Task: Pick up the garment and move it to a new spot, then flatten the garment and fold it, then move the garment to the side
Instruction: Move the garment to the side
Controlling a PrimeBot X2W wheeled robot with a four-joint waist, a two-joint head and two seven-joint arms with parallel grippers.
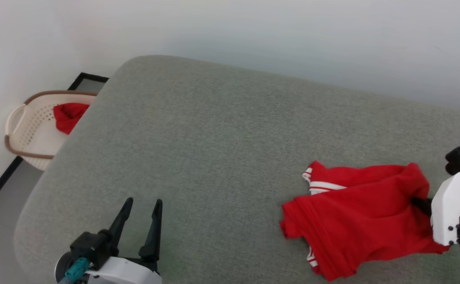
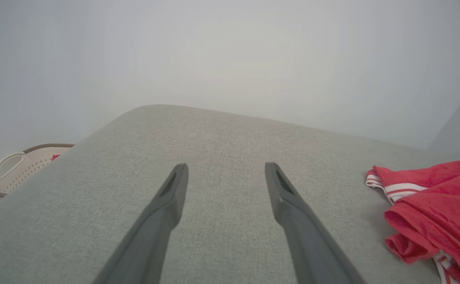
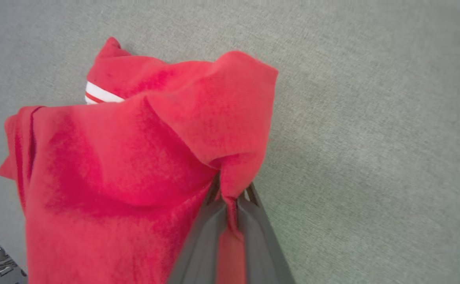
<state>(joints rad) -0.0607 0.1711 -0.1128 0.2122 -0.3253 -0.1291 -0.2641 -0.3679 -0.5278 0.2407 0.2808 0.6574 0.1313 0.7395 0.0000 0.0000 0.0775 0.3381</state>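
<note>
The garment [image 1: 356, 221] is a crumpled red shirt with red-and-white striped trim, lying at the right of the grey cushioned surface [image 1: 222, 150]. My right gripper [image 1: 421, 205] is shut on a fold at the garment's right edge; in the right wrist view the red cloth [image 3: 143, 157] is pinched between the two dark fingers [image 3: 208, 228] and bunches up over them. My left gripper [image 1: 143, 203] stands open at the lower left, well away from the garment, with nothing between its fingers [image 2: 167, 205]. The left wrist view shows the garment [image 2: 439, 213] at its right edge.
A cream perforated laundry basket [image 1: 28, 126] with a brown rim sits on the floor past the surface's left edge, holding a small plain red cloth [image 1: 69, 115]. A pale wall runs behind the surface. Bare grey surface spreads across the middle and left.
</note>
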